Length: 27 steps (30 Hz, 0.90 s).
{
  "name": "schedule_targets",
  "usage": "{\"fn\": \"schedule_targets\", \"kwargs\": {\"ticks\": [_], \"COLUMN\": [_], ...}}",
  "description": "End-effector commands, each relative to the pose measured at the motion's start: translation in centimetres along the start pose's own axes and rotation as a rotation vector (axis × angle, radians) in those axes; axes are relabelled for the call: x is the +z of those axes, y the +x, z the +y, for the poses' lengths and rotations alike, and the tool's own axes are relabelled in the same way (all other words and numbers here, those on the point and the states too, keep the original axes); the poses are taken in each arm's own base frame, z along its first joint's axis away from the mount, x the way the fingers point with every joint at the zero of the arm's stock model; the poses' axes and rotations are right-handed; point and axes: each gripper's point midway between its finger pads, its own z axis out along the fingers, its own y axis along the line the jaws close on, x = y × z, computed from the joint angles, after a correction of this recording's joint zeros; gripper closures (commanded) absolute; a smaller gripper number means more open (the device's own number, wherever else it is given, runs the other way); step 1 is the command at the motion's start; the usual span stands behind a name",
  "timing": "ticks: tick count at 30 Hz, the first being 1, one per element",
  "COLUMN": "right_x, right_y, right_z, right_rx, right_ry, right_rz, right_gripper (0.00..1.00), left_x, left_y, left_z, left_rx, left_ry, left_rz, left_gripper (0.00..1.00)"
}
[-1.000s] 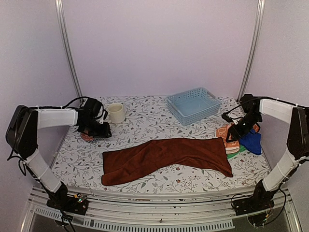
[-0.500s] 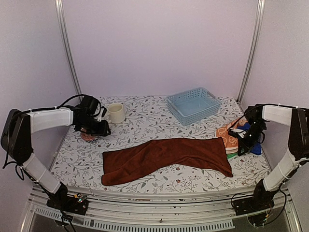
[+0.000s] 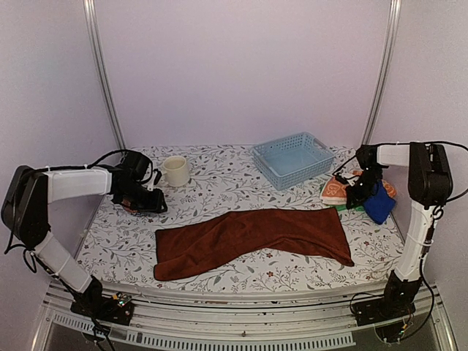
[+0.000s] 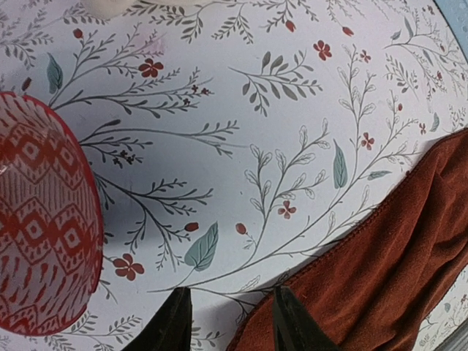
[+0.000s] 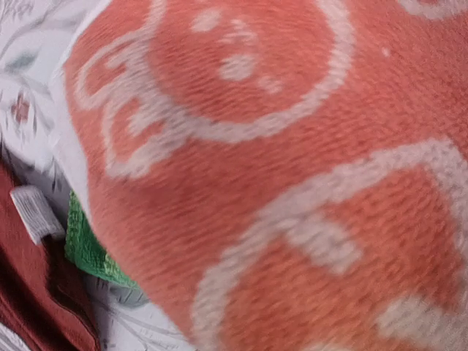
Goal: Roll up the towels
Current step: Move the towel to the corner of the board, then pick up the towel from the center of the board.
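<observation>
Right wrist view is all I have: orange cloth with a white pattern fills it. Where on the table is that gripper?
Observer: The right gripper is at the right side of the table, down at the orange patterned towel, with a blue towel bunched just to its right.
Operator: I only see a corner of the brown one. Rolled yet?
Observer: No. The rust-brown towel lies spread out flat across the middle of the table.
</observation>
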Motion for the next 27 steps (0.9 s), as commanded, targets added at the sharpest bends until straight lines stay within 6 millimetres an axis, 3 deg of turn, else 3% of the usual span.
{"fn": "schedule_targets", "kwargs": {"ticks": [1, 4, 7, 12, 16, 27], "right_x": [-0.3, -1.0, -3.3, -5.8, -5.2, -1.2], "right_y": [-5.7, -6.7, -6.6, -5.3, -3.7, -2.7], "right_z": [-3.1, -3.0, -1.4, 3.4, 5.4, 5.5], "right_rx": [0.019, 0.021, 0.022, 0.010, 0.010, 0.023], "right_ry": [0.068, 0.045, -0.006, -0.191, -0.287, -0.327], "right_rz": [-0.137, -0.148, -0.188, -0.244, -0.224, -0.157], "right_gripper": [0.93, 0.91, 0.85, 0.68, 0.62, 0.60], "left_x": [-0.4, -0.6, -1.0, -1.1, -0.7, -0.4], "left_y": [0.3, 0.3, 0.3, 0.7, 1.0, 1.9], "left_z": [-0.4, -0.5, -0.5, -0.6, -0.4, -0.5], "left_rx": [0.002, 0.002, -0.001, 0.013, 0.018, 0.006], "left_ry": [0.019, 0.022, 0.024, 0.032, 0.028, 0.040], "left_rz": [-0.011, -0.016, -0.024, -0.019, -0.002, 0.021], "left_gripper": [0.61, 0.61, 0.60, 0.55, 0.54, 0.54]}}
